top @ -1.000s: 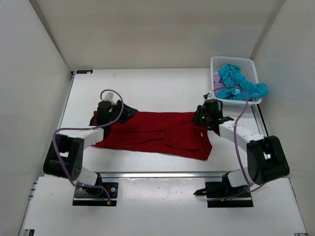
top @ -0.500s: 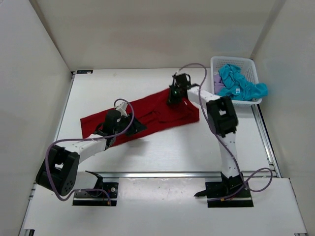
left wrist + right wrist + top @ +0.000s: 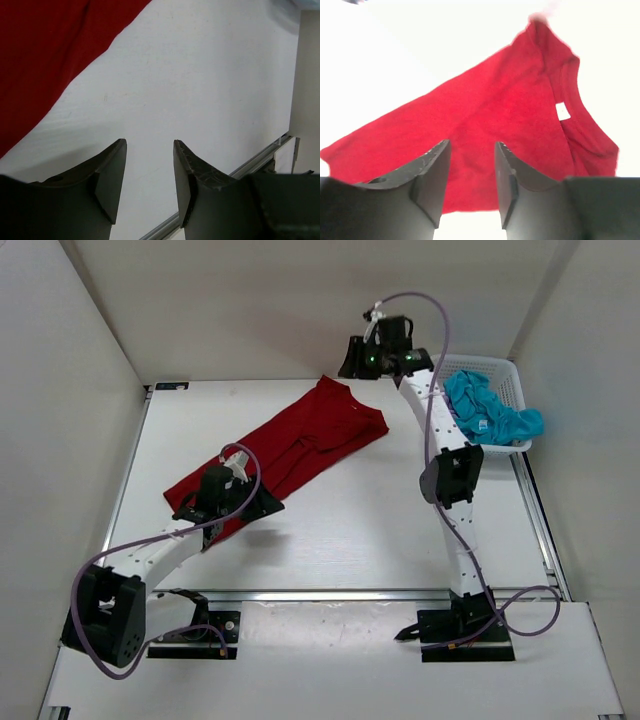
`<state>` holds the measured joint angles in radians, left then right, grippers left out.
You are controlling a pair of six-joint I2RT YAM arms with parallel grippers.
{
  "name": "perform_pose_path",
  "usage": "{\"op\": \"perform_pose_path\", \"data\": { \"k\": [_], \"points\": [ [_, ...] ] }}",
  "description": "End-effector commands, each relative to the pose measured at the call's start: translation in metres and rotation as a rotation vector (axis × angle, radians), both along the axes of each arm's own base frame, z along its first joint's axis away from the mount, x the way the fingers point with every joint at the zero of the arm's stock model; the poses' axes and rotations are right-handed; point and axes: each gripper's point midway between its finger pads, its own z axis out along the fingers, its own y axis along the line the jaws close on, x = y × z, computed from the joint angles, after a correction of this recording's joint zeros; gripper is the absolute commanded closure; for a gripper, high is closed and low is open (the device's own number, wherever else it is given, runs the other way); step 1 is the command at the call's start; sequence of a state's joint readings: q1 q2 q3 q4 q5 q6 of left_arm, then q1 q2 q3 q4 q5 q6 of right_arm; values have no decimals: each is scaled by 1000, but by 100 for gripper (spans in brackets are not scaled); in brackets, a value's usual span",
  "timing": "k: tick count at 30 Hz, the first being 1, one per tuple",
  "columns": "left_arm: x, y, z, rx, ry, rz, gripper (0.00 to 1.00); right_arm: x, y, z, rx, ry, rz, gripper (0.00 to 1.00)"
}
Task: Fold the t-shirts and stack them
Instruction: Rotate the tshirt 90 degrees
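Holding my left pincer (image 3: pixel 150 145) and right pincer (image 3: pixel 471 145) apart and empty, I see the dark red shirt (image 3: pixel 510 125) flat on the surface (image 3: pixel 200 75). It spreads below and beyond the right pincer's tips, and lies ahead-left of the left pincer, clear of its tips.

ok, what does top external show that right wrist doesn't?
Only top external: the white basket with the teal shirt spilling over its rim, the bare table, and the left arm at the near-left end of the dark red shirt.
Only right wrist: the white neck tag inside the collar, and the right claw plainly open, gripping nothing.
Both: the dark red shirt lying flat.
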<state>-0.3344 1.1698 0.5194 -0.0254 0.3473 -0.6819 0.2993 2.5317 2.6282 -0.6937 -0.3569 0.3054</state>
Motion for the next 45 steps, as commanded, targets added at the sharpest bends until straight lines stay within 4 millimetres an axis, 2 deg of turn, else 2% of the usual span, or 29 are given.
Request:
{"op": "perform_pose_path", "data": {
  "k": [1,2,3,4,5,6,9,10,11,12,14,15,16,17,19,21,22,23,24,30,31,33,36,38,40,41,42,43,45],
  "points": [
    [5,13,18,66,-59,-22,47,-69,4,98,-112,-78,58,62],
    [3,19,16,106,-56,-40,46,-81,9,84,-160,-29,57,67],
    [8,21,25,119,-73,-40,47,-95,21,82,-186,-19,83,70],
    [9,26,28,161,-73,-59,45,-106,22,80,-231,-11,77,71],
    [4,27,27,195,-65,-89,45,-119,34,79,-258,-21,107,72],
    [3,32,29,225,-68,-92,45,-130,38,83,-297,-50,123,71],
    [-3,32,38,210,-117,-83,46,-155,25,100,-347,-77,82,71],
    [-5,34,40,201,-137,-75,46,-167,12,96,-374,-67,37,72],
    [-8,36,42,179,-142,-68,46,-184,14,83,-358,-83,47,71],
    [-8,38,43,183,-147,-71,46,-196,24,72,-329,-102,64,70],
    [-4,42,58,190,-173,-65,46,-234,33,27,-217,-106,82,68],
    [-3,44,64,197,-188,-65,46,-243,39,17,-163,-80,59,68],
    [-1,47,69,199,-200,-53,46,-259,47,-4,-76,-34,74,68],
    [3,46,80,191,-221,-46,46,-269,62,-19,8,-20,86,67],
    [3,40,86,174,-233,-67,45,-282,88,-40,90,3,117,64],
    [6,34,90,151,-236,-84,45,-288,119,-61,105,24,134,62],
    [7,34,91,144,-241,-77,45,-293,126,-71,99,47,129,63],
    [8,34,90,135,-238,-75,46,-286,135,-78,107,49,108,63],
    [10,38,92,125,-243,-59,46,-287,149,-84,120,52,116,62],
    [11,37,93,108,-254,-60,46,-273,172,-140,180,193,27,63],
    [12,37,91,105,-242,-54,46,-269,176,-139,197,201,16,64],
    [13,37,88,103,-237,-54,46,-269,180,-157,176,244,6,65],
    [15,40,80,105,-218,-41,46,-262,186,-164,170,256,16,69],
    [17,38,80,103,-217,-44,47,-257,187,-168,173,272,19,86],
    [20,35,78,101,-207,-45,48,-258,183,-168,172,288,19,98],
    [21,37,79,102,-210,-37,47,-263,175,-170,172,294,18,100],
    [20,36,73,108,-193,-39,47,-260,161,-165,184,284,-4,100],
    [20,33,74,106,-198,-46,47,-265,154,-164,179,285,9,100],
    [18,29,65,109,-177,-58,47,-262,110,-153,173,259,-15,100]
  ]
}}
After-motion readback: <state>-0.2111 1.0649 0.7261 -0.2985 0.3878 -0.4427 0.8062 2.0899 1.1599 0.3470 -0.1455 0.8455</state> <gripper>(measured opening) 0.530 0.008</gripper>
